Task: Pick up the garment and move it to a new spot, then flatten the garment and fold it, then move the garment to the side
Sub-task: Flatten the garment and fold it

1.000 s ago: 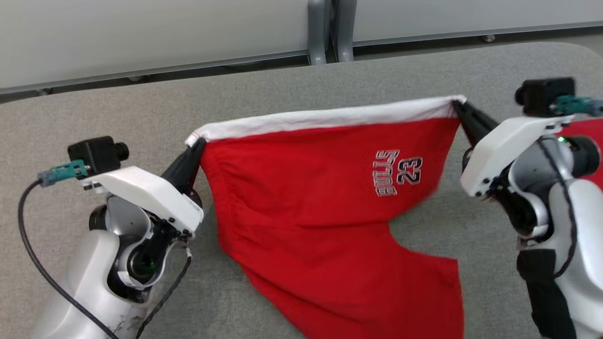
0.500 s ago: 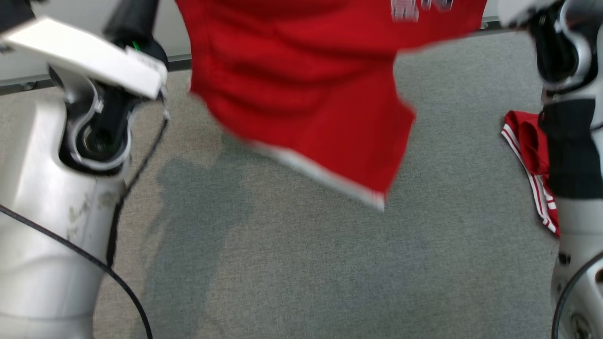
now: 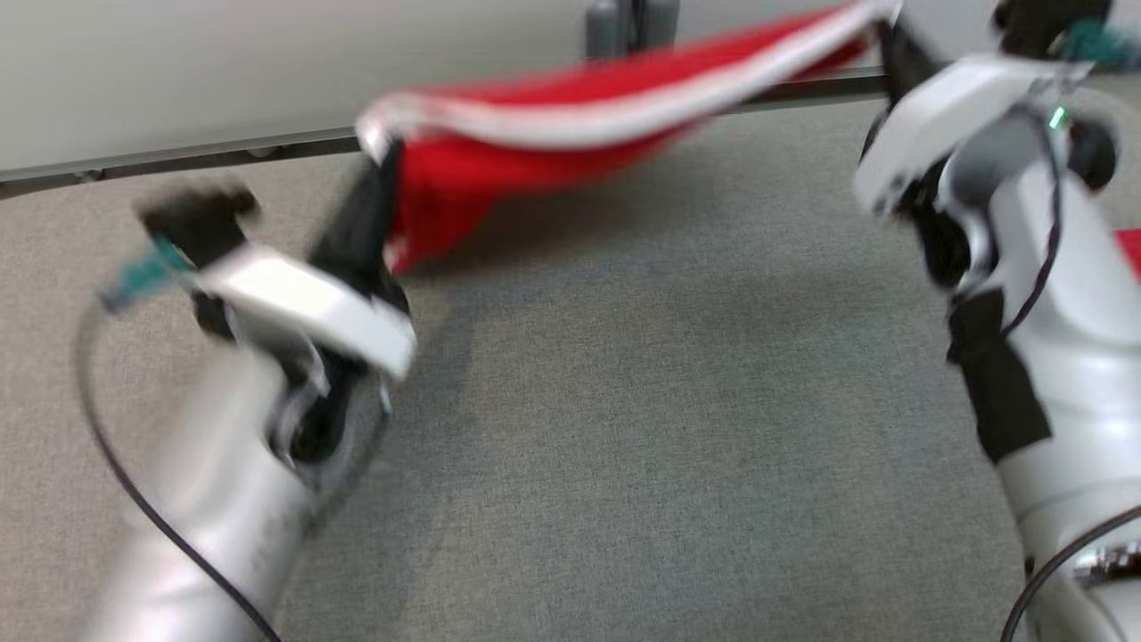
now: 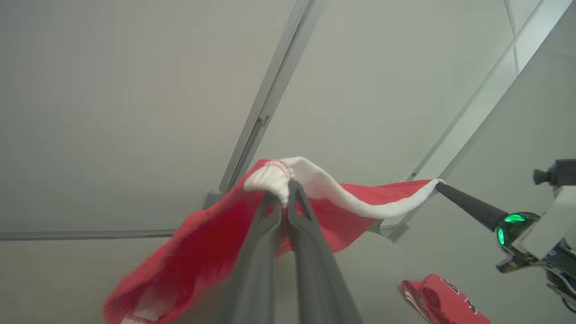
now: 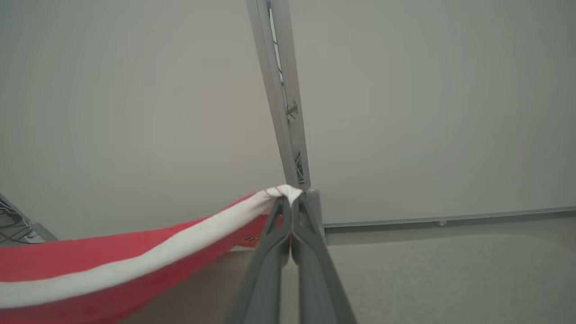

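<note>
Red garment (image 3: 570,134) with white side stripe, held aloft above the far part of the grey table (image 3: 677,410); long axis runs left to right, right end higher; stripe uppermost, body trailing toward the far side; left gripper (image 3: 381,165) and right gripper (image 3: 884,31) each pinch an end of the stripe, jaws closed on the cloth. Judged progress: pick-up done, transfer under way; laying flat, folding and setting aside remain.

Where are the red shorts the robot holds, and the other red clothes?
red shorts (image 3: 463,187): head view, on the sagging red cloth near its left end.
other red clothes (image 4: 443,299): left wrist view, on the red middle.
</note>
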Controlling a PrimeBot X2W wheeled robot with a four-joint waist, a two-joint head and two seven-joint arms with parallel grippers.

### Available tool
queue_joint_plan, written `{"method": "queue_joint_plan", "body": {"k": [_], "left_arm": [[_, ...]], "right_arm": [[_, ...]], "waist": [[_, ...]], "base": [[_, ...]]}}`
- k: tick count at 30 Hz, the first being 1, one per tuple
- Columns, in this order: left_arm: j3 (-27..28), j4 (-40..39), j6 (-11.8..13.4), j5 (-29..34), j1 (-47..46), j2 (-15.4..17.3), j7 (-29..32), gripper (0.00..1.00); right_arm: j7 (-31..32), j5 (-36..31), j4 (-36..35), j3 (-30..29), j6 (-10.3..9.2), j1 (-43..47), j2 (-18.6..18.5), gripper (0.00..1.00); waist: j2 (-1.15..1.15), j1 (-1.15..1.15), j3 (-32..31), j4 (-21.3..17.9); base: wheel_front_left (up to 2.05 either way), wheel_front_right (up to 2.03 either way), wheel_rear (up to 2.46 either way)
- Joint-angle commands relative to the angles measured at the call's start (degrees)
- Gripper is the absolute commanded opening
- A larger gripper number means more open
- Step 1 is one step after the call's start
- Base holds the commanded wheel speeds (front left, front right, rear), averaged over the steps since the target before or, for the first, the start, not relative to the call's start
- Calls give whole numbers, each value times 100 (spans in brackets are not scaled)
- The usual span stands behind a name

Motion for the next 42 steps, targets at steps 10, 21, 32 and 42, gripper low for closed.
{"method": "queue_joint_plan", "body": {"k": [10, 21, 32, 42], "left_arm": [[-1453, 637, -18, 227, 1567, 124, -597, 0], [-1399, -718, 46, 799, 3272, 785, -646, 0], [-1569, -2034, 501, 897, 4316, 1500, -275, 0], [-1440, -2486, 880, 919, 3927, 1248, -138, 0]], "right_arm": [[1024, 1339, -1065, 999, 1, 2455, -706, 0], [3665, 1610, -4923, -68, 0, 5617, -1675, 0], [6083, 1449, -8202, -1753, -1, 7966, -1049, 0], [4830, 738, -7447, -922, 0, 6623, -1478, 0]], "waist": [[0, 0, -537, 184], [0, 0, -783, 290], [0, 0, -630, 427], [0, 0, -540, 503]], "base": [[0, 0, 0], [0, 0, 0], [0, 0, 0], [0, 0, 0]]}}
